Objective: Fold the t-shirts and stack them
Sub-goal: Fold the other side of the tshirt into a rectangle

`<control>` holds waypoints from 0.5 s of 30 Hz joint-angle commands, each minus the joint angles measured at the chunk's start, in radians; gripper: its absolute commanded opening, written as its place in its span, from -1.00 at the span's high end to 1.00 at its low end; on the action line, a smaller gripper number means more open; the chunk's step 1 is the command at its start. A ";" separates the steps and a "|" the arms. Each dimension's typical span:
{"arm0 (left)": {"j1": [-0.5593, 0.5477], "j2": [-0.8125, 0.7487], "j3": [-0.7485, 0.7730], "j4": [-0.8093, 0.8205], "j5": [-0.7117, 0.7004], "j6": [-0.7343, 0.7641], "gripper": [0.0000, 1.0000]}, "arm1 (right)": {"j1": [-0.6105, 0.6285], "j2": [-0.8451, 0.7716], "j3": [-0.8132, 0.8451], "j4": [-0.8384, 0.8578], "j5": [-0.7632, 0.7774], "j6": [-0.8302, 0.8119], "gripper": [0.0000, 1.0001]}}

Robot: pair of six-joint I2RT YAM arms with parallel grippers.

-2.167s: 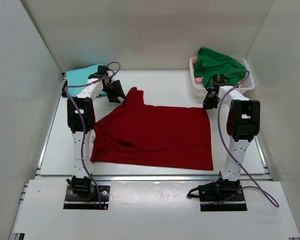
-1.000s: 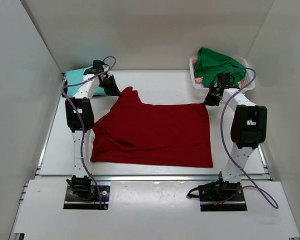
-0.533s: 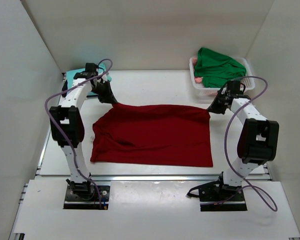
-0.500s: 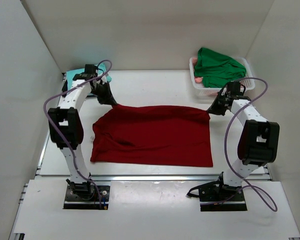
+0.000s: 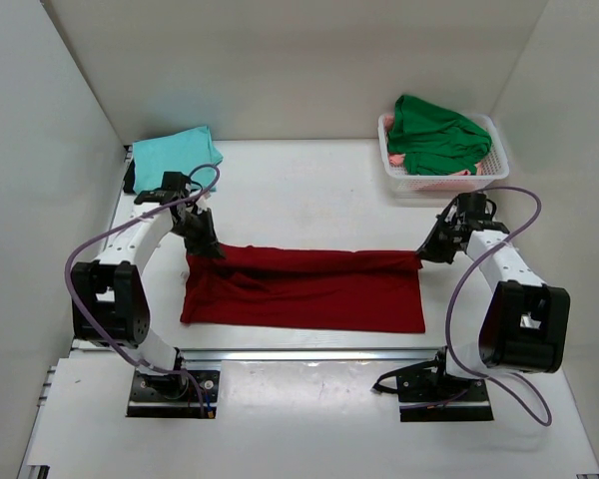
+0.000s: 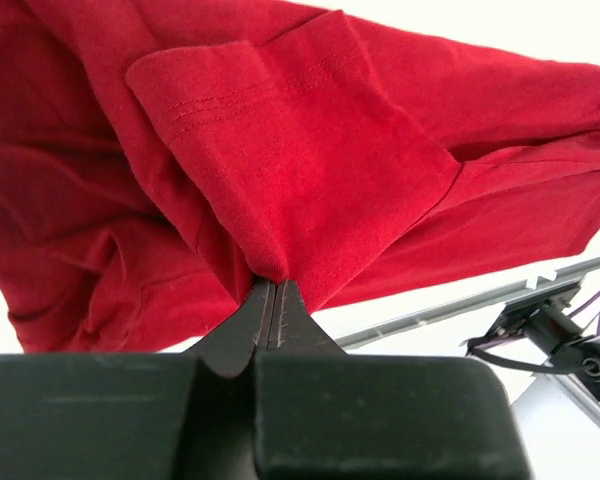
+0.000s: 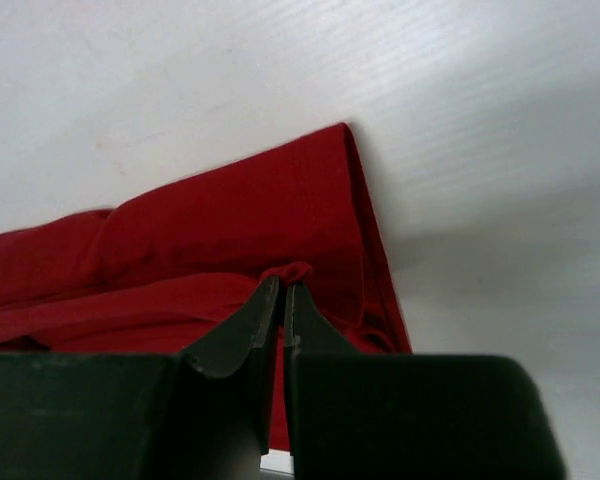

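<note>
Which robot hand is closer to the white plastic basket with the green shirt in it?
Right. The right gripper grips the dark red t-shirt just in front of the white lattice basket; the left gripper grips it across the table, nearer the teal t-shirt.

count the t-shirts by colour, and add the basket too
dark red t-shirt: 1
light teal t-shirt: 1
bright green t-shirt: 1
white basket: 1
total: 4
</note>
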 commanded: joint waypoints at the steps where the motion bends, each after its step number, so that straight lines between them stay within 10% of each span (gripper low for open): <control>1: -0.002 -0.086 -0.041 0.013 -0.025 0.014 1.00 | -0.012 -0.045 -0.026 -0.023 0.003 -0.029 1.00; 8: -0.012 -0.143 -0.100 -0.013 -0.055 0.000 0.94 | -0.014 -0.040 -0.057 -0.055 -0.016 -0.021 1.00; 10: -0.012 -0.162 -0.107 -0.013 -0.074 -0.016 0.26 | -0.003 -0.049 -0.048 -0.089 0.003 -0.013 0.85; 15: -0.012 -0.153 -0.034 -0.007 -0.074 -0.028 0.06 | 0.032 -0.112 -0.030 -0.129 0.009 0.045 0.61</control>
